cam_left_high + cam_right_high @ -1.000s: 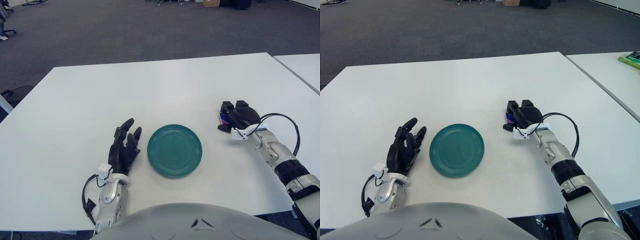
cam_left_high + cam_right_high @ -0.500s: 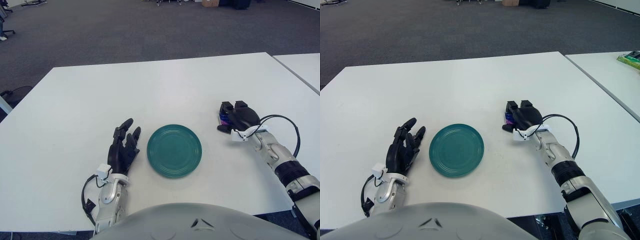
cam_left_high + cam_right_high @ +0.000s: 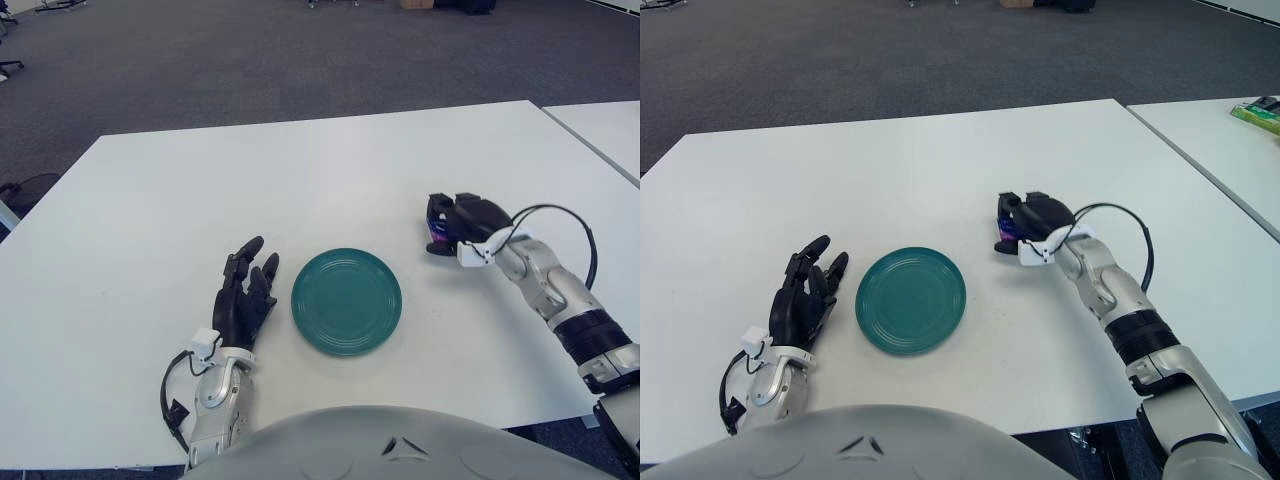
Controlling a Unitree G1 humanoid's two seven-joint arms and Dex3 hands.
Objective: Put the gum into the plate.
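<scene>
The teal plate lies on the white table near the front edge. To its right my right hand is curled around the gum, a small blue and purple pack that peeks out between the black fingers. Most of the pack is hidden by the hand. The hand with the gum is a short gap away from the plate's right rim. My left hand shows just left of the plate with its fingers spread, holding nothing.
A second white table stands to the right across a narrow gap, with a green object on its far edge. Dark carpet lies beyond the table.
My right hand has lifted a little with the gum in its grasp. The left hand and the plate have stayed put.
</scene>
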